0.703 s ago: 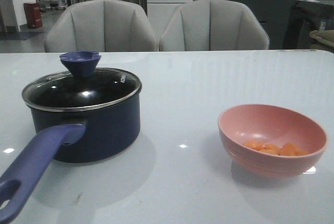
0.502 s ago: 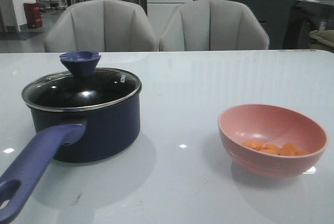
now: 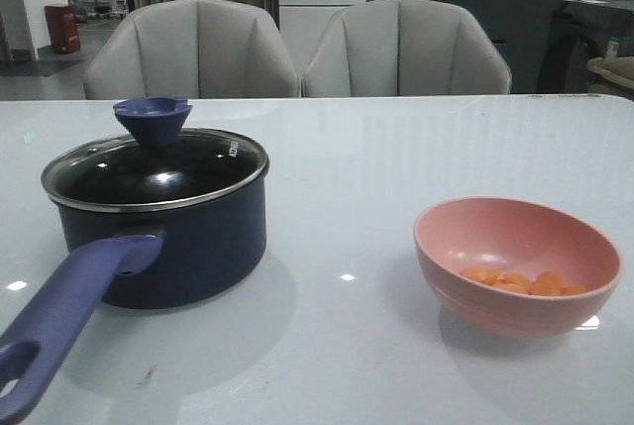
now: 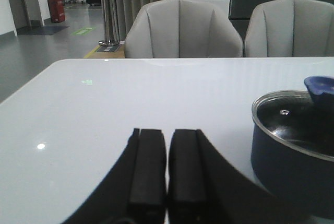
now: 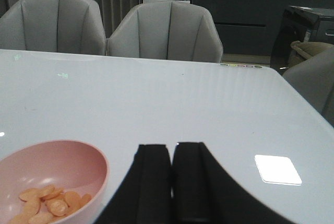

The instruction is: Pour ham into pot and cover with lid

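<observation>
Black pads of my left gripper [image 4: 167,174] and right gripper [image 5: 171,182] meet, holding nothing, above the white table [image 3: 396,148]. Lid [image 3: 156,169] sits on the navy pot [image 3: 163,237] at left; ham [image 3: 523,282] lies in the pink bowl [image 3: 517,265] at right.

Left gripper [image 4: 167,169]: black fingers [image 4: 148,166] pressed together side by side, nothing between them, pointed level and low over the table. Right gripper [image 5: 172,179]: fingers [image 5: 191,179] likewise closed flat against each other, empty, same level pose. Neither arm visible in front view.
</observation>
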You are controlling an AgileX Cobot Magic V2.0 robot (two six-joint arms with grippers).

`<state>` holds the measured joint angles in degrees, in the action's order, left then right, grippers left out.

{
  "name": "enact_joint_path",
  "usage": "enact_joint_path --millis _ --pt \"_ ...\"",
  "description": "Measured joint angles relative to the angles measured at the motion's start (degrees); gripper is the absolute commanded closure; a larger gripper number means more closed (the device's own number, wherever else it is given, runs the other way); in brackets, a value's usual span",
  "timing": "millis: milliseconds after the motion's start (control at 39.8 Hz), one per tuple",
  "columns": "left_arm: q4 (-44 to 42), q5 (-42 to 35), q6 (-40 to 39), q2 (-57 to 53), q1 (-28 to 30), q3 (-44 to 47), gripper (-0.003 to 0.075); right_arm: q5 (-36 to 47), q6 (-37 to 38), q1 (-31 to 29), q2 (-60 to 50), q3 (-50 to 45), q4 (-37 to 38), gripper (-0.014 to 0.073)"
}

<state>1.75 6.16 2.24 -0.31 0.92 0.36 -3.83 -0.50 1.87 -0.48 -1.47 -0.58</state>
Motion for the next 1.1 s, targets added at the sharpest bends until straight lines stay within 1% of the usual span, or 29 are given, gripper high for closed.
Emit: enact_joint_path --millis 125,201,477,602,703,753,828,904,954,1104 --pt "-6.8 0.0 0.2 0.0 0.0 0.0 0.0606 0.0 0.0 0.0 0.0 0.0 0.0 0.0446" --pt "-8.8 0.0 0.2 0.0 0.0 0.0 0.0606 0.0 0.0 0.0 0.0 0.0 0.0 0.0446" --pt "-10.0 0.0 0.2 0.0 0.0 0.0 0.0606 0.0 0.0 0.0 0.0 0.0 0.0 0.0446" --pt "-9.9 -2.9 0.2 0.0 0.0 0.0 0.0606 0.0 0.0 0.0 0.0 0.0 0.0 0.0446" --pt "-6.3 -8.4 -0.4 0.0 0.0 0.0 0.0606 0.0 0.0 0.0 0.0 0.0 0.0 0.0446" --pt "-3.2 -11.4 -1.0 0.0 0.0 0.0 0.0606 0.0 0.0 0.0 0.0 0.0 0.0 0.0446" --pt "1.8 -13.7 -1.4 0.0 0.0 0.0 0.0606 0.0 0.0 0.0 0.0 0.0 0.0 0.0446" --pt "4.8 -11.4 -1.6 0.0 0.0 -0.5 0.0606 0.0 0.0 0.0 0.0 0.0 0.0 0.0446" --pt "5.7 -8.1 -1.7 0.2 0.0 -1.7 0.0606 0.0 0.0 0.0 0.0 0.0 0.0 0.0446" --pt "6.2 -0.9 -1.7 4.0 0.0 -8.4 0.0606 0.0 0.0 0.0 0.0 0.0 0.0 0.0446"
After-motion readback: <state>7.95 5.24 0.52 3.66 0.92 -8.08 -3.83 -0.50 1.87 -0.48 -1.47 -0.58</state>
